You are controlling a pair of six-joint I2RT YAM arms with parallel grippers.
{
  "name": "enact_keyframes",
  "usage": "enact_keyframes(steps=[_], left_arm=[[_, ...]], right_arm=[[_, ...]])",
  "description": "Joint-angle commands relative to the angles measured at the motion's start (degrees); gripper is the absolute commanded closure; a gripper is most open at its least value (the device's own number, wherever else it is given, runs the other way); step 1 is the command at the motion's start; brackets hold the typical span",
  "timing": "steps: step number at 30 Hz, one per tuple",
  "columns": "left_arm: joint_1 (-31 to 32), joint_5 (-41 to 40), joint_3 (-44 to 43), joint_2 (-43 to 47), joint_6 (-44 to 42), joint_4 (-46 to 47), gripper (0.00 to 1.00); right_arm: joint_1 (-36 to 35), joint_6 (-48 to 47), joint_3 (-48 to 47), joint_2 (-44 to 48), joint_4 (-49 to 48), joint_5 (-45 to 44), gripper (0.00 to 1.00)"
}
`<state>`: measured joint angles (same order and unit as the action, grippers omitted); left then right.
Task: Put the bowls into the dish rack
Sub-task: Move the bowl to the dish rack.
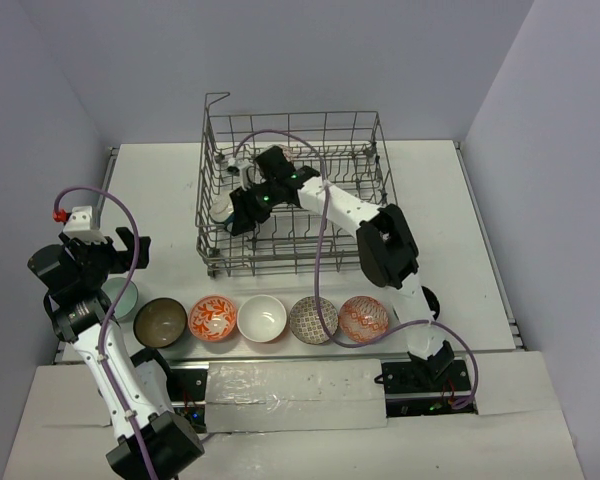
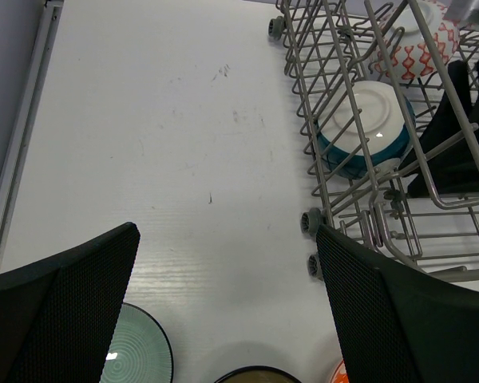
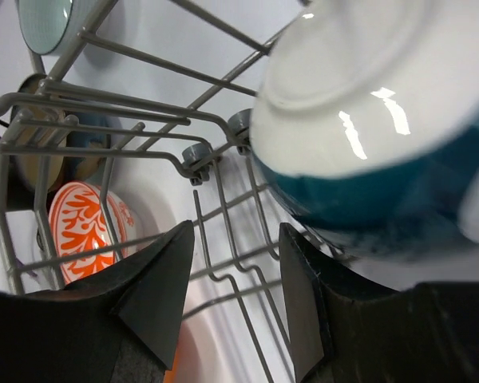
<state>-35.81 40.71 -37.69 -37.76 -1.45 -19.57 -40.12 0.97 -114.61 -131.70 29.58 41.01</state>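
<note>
I judged the job about a quarter done. Two bowls sat inside the dish rack (image 1: 310, 114): a teal bowl (image 2: 366, 132), upside down among the tines at the rack's left end with its white underside showing, and a red zigzag bowl (image 2: 415, 44) further back. I could not make out any others in there.

Six were left to load. They lay in a row on the tabletop (image 1: 160, 200) in front of the rack: a pale green bowl (image 1: 128, 298), a brown bowl (image 1: 160, 322), an orange-patterned bowl (image 1: 213, 318), a white bowl (image 1: 262, 318), a grey-patterned bowl (image 1: 313, 319) and a red-patterned bowl (image 1: 364, 318).

The right fingers (image 3: 144, 295) were down inside the rack, just beside the teal bowl. They stood partly apart with only rack wire between them, so I took that bowl as set down. The left fingers (image 2: 72, 303) were spread wide with nothing between them, hanging over the tabletop near the pale green bowl. That looked to me the likely next pick.
</note>
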Motion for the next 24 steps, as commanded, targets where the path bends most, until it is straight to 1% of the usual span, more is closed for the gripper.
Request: enact_keyframes(steps=[1, 6, 11, 12, 13, 15, 16, 18, 20, 22, 24], left_arm=[[-0.49, 1.04, 0.25, 0.05, -1.01, 1.47, 0.01], [-0.49, 0.95, 0.25, 0.23, -1.01, 1.47, 0.01], [-0.57, 2.53, -0.19, -0.03, -1.18, 0.59, 0.01], [-0.49, 3.58, -1.23, -0.21, -1.36, 0.15, 0.02], [-0.40, 5.94, -1.94, -0.65, -1.36, -0.37, 0.06], [0.04, 7.80, -3.78, -0.91, -1.45, -1.69, 0.12], [0.22, 8.68, -4.14, -1.26, -1.53, -2.04, 0.20], [1.44, 9.30, -5.19, -2.05, -3.02, -4.23, 0.22], [3.54, 9.56, -7.38, -3.37, -5.65, -6.96, 0.21], [5.39, 9.13, -9.14, -4.34, -6.98, -10.39, 0.18], [8.73, 7.29, -12.13, -5.39, -8.65, -13.10, 0.17]], right_arm=[[2.94, -0.26, 0.52, 5.75, -2.69, 0.39, 0.45], [2.85, -2.55, 0.96, 6.10, -2.51, -2.34, 0.45], [2.77, -2.38, 0.44, 5.31, -2.25, 0.20, 0.45], [2.76, -2.38, 0.35, 5.31, -2.16, 0.38, 0.45], [2.68, -2.47, 0.26, 5.31, -2.07, 0.47, 0.45], [2.68, -2.55, 0.17, 5.49, -1.90, 0.64, 0.45], [2.68, -2.55, 0.35, 5.66, -1.81, 0.91, 0.45], [2.68, -2.47, 0.87, 6.28, -1.90, 1.69, 0.45], [2.68, -2.47, 1.49, 6.98, -1.90, 2.05, 0.44], [2.68, -2.55, 2.28, 7.51, -1.99, 2.40, 0.44], [2.68, -2.64, 2.81, 8.12, -1.90, 2.75, 0.44]])
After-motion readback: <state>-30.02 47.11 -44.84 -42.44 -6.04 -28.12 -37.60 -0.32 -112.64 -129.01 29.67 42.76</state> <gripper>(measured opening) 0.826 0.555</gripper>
